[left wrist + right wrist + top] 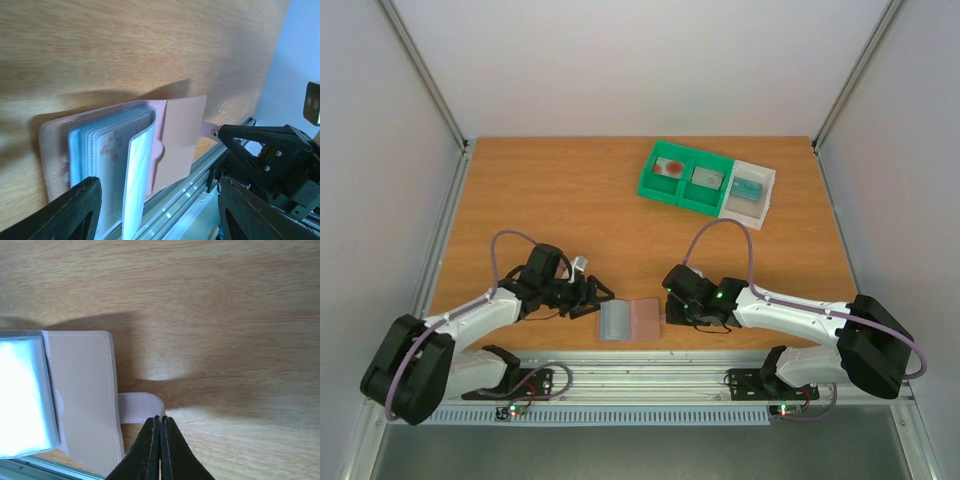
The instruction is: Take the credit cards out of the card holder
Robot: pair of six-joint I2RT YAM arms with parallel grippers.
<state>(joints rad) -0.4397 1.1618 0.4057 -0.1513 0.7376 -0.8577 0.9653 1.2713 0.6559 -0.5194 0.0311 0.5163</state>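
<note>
card holder (630,322): lies open at 6 o'clock on the table (550,190), with the grey-blue sleeves on its 9 o'clock half and the pink cover on its 3 o'clock half.
credit cards out: I count three in the green and white tray (680,203) at 1 o'clock, one per compartment: red-blotched card (670,167), greyish card (707,178), teal card (748,187).
credit cards left: one clear sleeve (137,170) stands up. I cannot tell whether any sleeve holds a card, so I judge the job well along but not proven finished.
left gripper (592,297): spread at the holder's 9 o'clock, straddling the sleeves and holding nothing.
right gripper (160,419): pressed together at the holder's 3 o'clock, with its tips at the end of the clasp strap (137,409). I cannot tell whether it is pinching the strap.
edges: the holder's near side sits just beside the metal rail (650,372), so I have no slack toward 6 o'clock.
open room: bare wood runs toward 12 o'clock up to the tray.
</note>
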